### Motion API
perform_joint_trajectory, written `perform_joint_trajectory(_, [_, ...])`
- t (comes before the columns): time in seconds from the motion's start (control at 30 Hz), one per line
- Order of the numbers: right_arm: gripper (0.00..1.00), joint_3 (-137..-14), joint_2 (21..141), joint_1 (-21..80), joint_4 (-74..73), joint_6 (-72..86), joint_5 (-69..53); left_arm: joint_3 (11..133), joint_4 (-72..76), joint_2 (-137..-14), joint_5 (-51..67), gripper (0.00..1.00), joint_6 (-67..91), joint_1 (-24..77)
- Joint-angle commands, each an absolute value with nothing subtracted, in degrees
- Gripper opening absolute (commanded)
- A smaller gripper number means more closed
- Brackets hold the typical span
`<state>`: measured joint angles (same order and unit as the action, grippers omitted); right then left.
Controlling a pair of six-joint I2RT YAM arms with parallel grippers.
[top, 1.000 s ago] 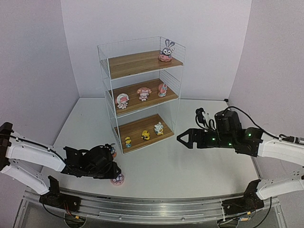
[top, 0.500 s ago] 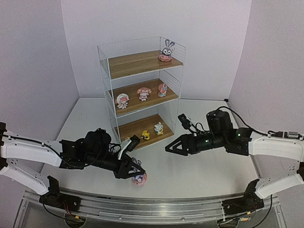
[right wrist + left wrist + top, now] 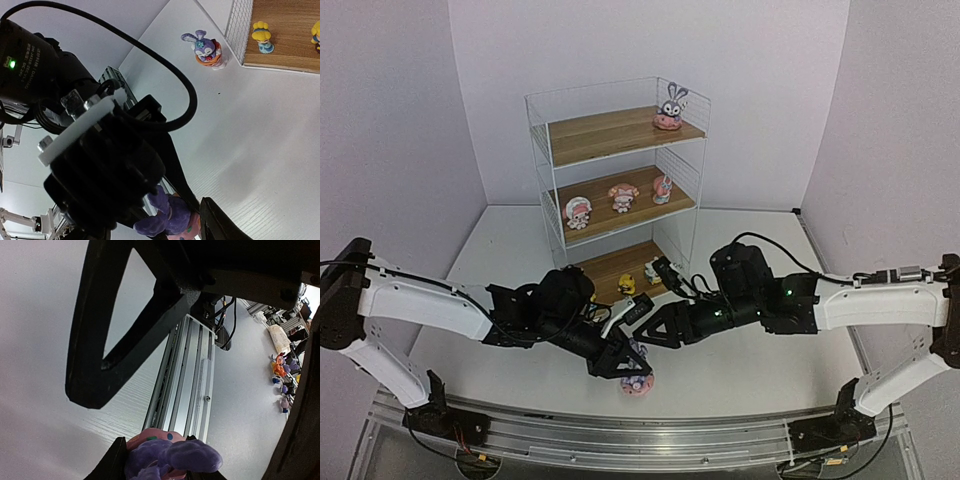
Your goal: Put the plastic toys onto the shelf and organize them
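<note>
The shelf [image 3: 600, 135] stands at the back. It carries a purple bunny [image 3: 670, 108] on top, three pink-white toys [image 3: 623, 197] on the middle board and small yellow ones [image 3: 627, 285] on the bottom board. My left gripper [image 3: 632, 372] is shut on a purple bunny with a pink base [image 3: 639, 382] [image 3: 172, 457], just above the table's near edge. My right gripper [image 3: 642, 338] hangs close over that bunny with its jaws apart; one of its fingers [image 3: 220, 225] shows beside the toy [image 3: 170, 217]. Another bunny [image 3: 206, 50] stands on the table beside the shelf.
The aluminium rail [image 3: 187, 385] runs along the near table edge right under the held bunny. Both arms cross in front of the shelf's bottom board. White walls close in the table's back and sides.
My left arm has swung right along the near edge with the bunny. My right arm has come left and down to meet it, and its jaws have narrowed.
</note>
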<state>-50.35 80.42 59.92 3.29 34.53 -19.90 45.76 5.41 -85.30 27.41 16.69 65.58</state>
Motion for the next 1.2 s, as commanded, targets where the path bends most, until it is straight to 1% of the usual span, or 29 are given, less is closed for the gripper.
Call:
perform_joint_trajectory(0.0, [0.54,-50.36,79.26,60.21,2.37,34.25,-13.93,49.04,6.8,-85.83,29.35,0.0,16.52,65.48])
perform_joint_trajectory(0.13, [0.51,-49.8,78.28,60.86,1.3,32.58,-9.99,49.41,6.78,-86.28,28.58,0.0,17.41,65.47])
perform_joint_trajectory(0.3, [0.51,-50.11,78.37,62.92,0.09,27.25,-8.03,51.25,5.37,-87.64,27.39,0.0,18.95,65.43])
perform_joint_trajectory(0.6, [0.5,-48.55,75.21,64.69,0.09,24.6,-3.02,51.92,5.09,-88.36,26.42,0.0,21.31,65.48])
perform_joint_trajectory(0.8, [0.47,-49.12,77.23,65.79,-1.81,23.77,-1.06,52.29,5.29,-87.98,26.45,0.0,22.56,65.47])
perform_joint_trajectory(1.03, [0.46,-49.99,78.88,67.26,-2.32,22.47,-0.01,52.65,4.83,-87.54,26.67,0.0,23.75,65.48])
perform_joint_trajectory(1.17, [0.39,-50.02,79.55,67.7,-2.38,22.71,2.63,52.06,5.84,-86.64,26.87,0.0,24.01,65.48])
